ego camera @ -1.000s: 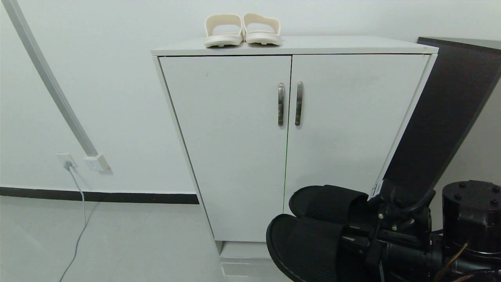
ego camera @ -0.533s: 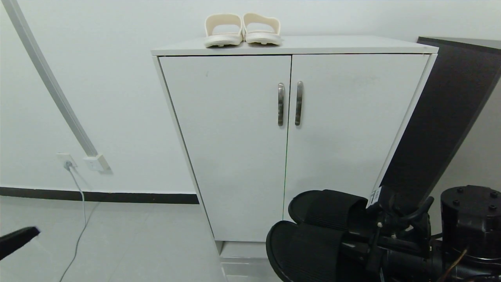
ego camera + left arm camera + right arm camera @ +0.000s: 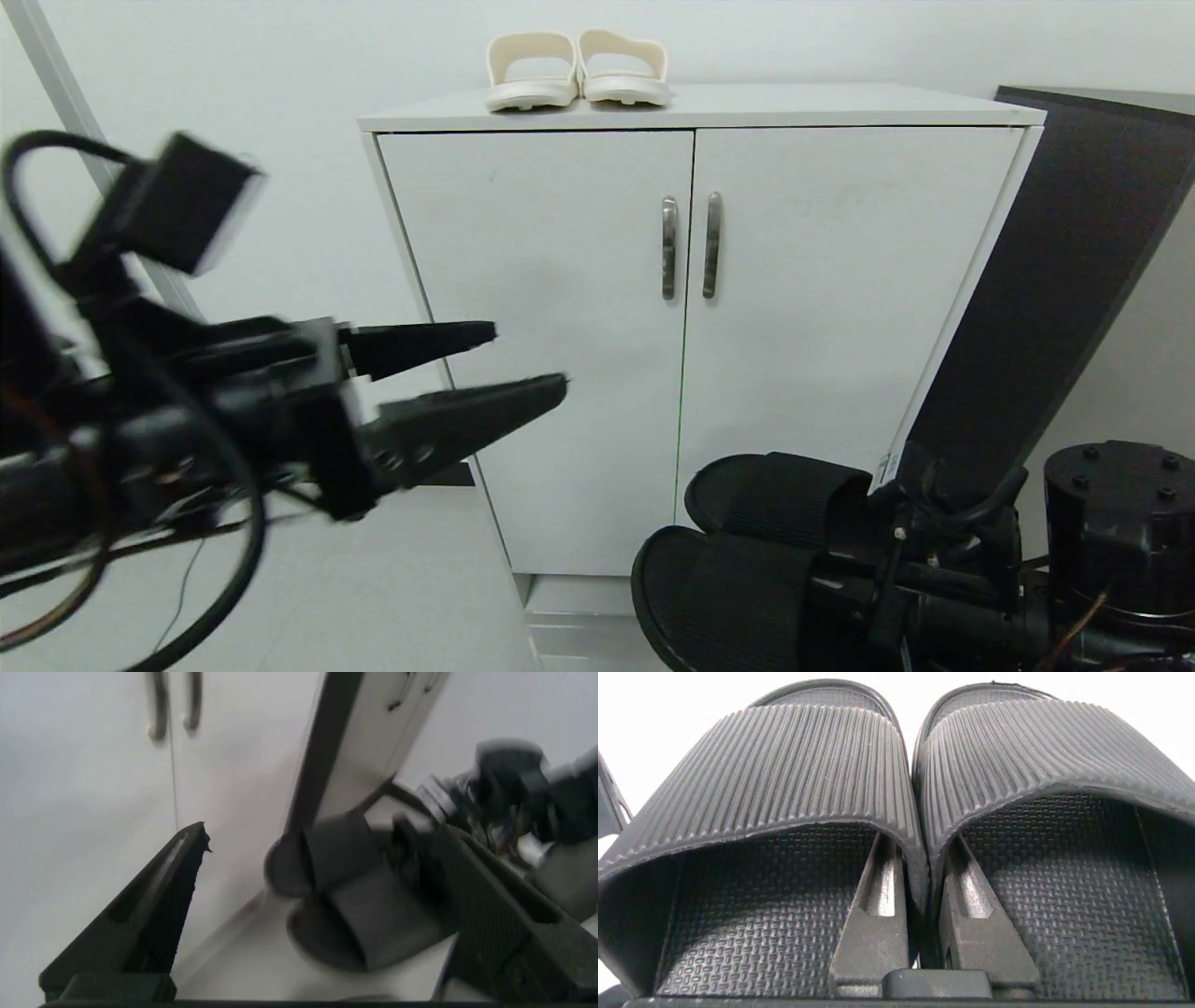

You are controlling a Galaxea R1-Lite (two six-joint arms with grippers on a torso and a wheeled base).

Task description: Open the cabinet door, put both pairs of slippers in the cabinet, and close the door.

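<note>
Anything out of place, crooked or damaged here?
Only the cream slippers, sitting on top of the cabinet instead of inside; both doors are shut. The black slippers are clamped in the right claw, low in front of it. Nothing looks damaged or spilled.

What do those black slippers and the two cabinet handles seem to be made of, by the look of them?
Black slippers: likely soft rubber or foam with a matte finish; the ribbed straps and pebbled footbed look moulded. Cabinet handles: probably metal, brushed or polished; they show grey, streaky reflections.
</note>
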